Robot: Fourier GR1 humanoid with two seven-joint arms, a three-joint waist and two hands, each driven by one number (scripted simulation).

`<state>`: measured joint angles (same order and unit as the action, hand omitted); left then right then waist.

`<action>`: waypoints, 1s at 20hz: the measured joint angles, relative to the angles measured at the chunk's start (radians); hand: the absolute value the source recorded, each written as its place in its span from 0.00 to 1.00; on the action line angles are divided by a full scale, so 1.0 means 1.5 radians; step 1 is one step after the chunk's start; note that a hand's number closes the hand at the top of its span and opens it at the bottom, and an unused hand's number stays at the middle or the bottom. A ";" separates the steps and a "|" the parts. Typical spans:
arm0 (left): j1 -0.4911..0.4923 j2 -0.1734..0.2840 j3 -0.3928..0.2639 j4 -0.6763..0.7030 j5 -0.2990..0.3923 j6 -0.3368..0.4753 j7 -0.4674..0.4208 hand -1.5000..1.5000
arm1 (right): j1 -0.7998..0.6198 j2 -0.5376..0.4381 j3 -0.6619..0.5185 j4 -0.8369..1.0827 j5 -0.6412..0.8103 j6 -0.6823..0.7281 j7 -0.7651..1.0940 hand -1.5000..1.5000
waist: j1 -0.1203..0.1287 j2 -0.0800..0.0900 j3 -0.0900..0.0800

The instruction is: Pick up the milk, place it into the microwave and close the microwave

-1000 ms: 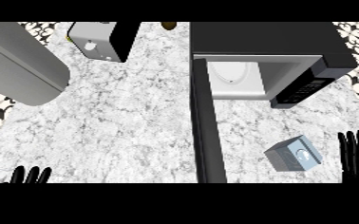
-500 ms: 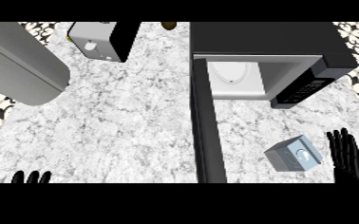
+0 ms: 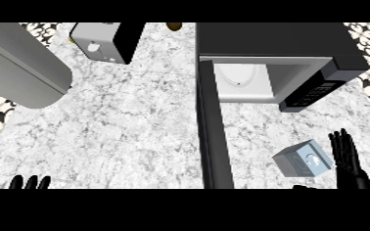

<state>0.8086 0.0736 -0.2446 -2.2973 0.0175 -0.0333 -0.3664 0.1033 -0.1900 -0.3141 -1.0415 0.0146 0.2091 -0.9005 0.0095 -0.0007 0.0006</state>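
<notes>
While the microwave (image 3: 282, 54) stands open, the right hand (image 3: 348, 159), fingers straight, flanks the milk (image 3: 302, 158).

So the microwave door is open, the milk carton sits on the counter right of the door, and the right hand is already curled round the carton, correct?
Not quite. The head view shows the right hand open, fingers straight, beside the milk carton and not curled round it. The rest holds: the microwave has its door open, and the carton sits on the counter right of the door.
</notes>
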 measured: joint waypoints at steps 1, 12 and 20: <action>0.004 -0.003 -0.004 0.010 -0.006 0.001 -0.014 0.00 | -0.010 -0.002 0.000 0.022 0.003 -0.001 -0.007 0.00 | 0.000 0.000 0.000; -0.002 0.002 -0.001 0.012 -0.003 0.004 -0.007 0.00 | -0.096 -0.026 0.019 0.220 0.021 0.006 -0.048 0.00 | 0.001 0.001 0.001; 0.020 0.013 0.015 0.003 0.026 -0.012 -0.020 0.00 | -0.139 -0.025 0.014 0.288 0.008 -0.005 -0.068 0.00 | 0.004 0.000 0.001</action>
<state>0.8388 0.0926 -0.2224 -2.2932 0.0569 -0.0512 -0.3964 -0.1057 -0.2269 -0.2925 -0.6096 0.0273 0.2012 -1.0030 0.0149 -0.0001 0.0019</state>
